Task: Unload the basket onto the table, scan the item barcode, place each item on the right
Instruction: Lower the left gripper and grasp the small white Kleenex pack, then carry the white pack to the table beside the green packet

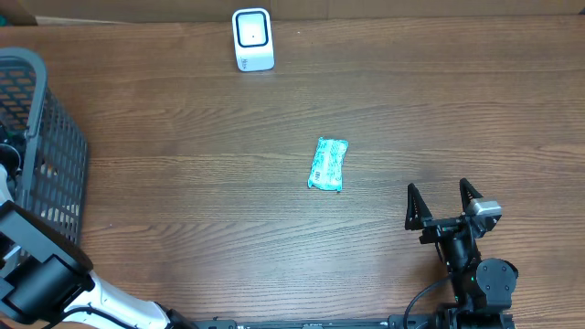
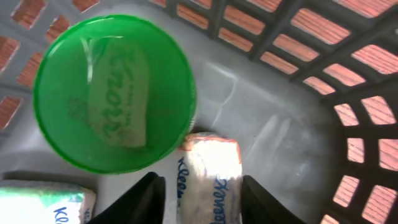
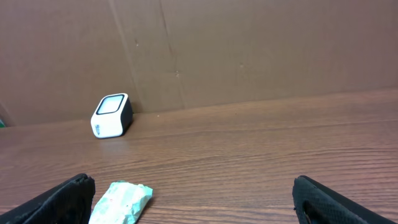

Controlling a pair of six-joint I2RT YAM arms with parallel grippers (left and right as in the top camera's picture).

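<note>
Table, basket sitting at its left edge. Left end effector is straddling the tissue pack inside; can't tell if it's gripping. Right end effector is hanging wide open. Pack is looking light, squashy, slick: pinching gently across its width seems best.

- Kleenex tissue pack: white wrap, blue lettering, lying flat, lengthwise between the fingers of the left pincer. One finger sits at each long edge; can't tell if they are gripping it.
- teal packet: crinkled, lying flat, ahead and left of the wide-open right pincer, well apart from it.
- barcode scanner: white box with a dark window, upright, far ahead-left of the right pincer, beyond the teal packet.
</note>
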